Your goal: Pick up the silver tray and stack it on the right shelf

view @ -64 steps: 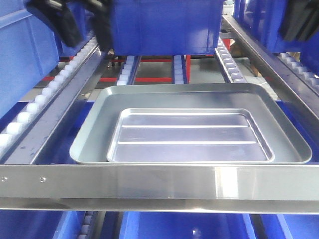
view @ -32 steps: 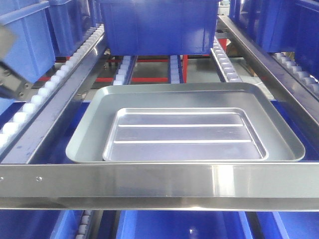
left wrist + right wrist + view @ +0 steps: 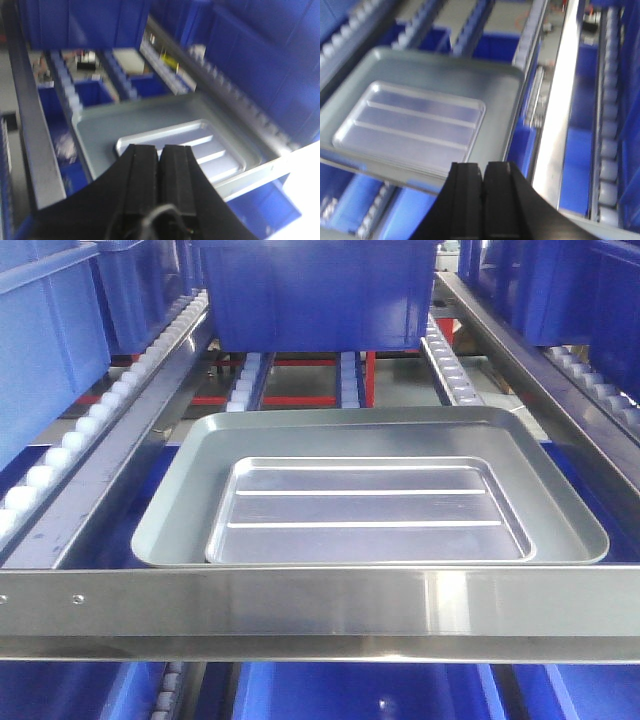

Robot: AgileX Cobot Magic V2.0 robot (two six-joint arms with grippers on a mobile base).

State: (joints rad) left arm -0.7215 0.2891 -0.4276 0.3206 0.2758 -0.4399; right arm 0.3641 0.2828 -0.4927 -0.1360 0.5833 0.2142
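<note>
the left pincer showed at the bottom of the left wrist view with its two black fingers pressed together, only a thin seam between them and nothing pinched. it hung above the near end of the silver tray, clear of it. the right pincer looked the same in the right wrist view: black fingers side by side, drawn together with a narrow slit, holding nothing, and placed over the lower edge of the trays rather than touching them. neither pincer appeared in the front view. the silver tray lay flat inside the larger grey tray, its two long ridges running side to side, its near rim lying along the near rim of the grey tray and its other sides leaving a band of dull grey bottom showing. in the right wrist view the silver tray sat the same way, blurred, within the larger grey tray. the grey tray rested on the shelf, just behind the wide brushed-metal front bar, between two grey side channels. rails of white rollers ran along the left side, and more rollers ran back on the right. a blue bin stood on the shelf behind the trays, apart from them, with more blue bins on the neighbouring lanes to either side and below the front bar.
</note>
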